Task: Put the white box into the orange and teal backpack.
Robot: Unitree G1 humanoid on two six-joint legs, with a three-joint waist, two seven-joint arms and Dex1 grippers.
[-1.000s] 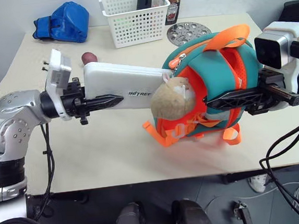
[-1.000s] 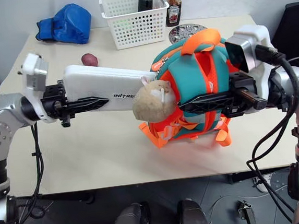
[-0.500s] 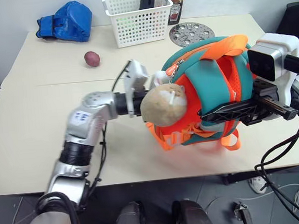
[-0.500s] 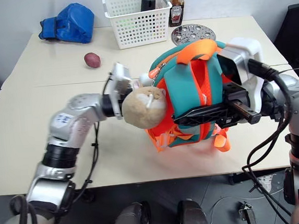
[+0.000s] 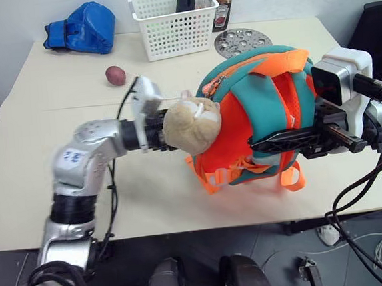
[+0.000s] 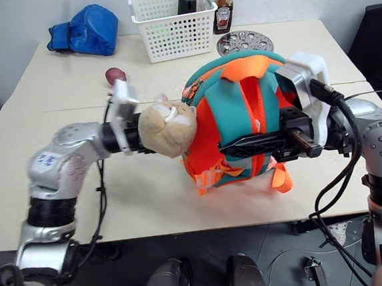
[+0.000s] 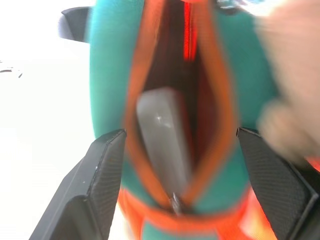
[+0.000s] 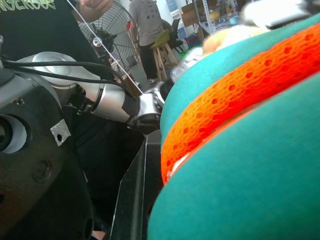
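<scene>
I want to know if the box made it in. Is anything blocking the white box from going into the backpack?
Nothing visible blocks it. The white box already sits inside the open zipper mouth of the orange and teal backpack. The left gripper is open just outside the opening, and the right gripper holds the backpack.

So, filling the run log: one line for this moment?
white box: inside orange and teal backpack | left claw: open at opening | right claw: shut on backpack

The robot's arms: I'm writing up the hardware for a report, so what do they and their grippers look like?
Both arms are rounded silver-grey metal segments with black joints. The left arm bears a small blue marking, and loose black cables run along both. Each wrist carries a white boxy camera housing. The left gripper and the right gripper each have two black, textured, tapering fingers.
</scene>
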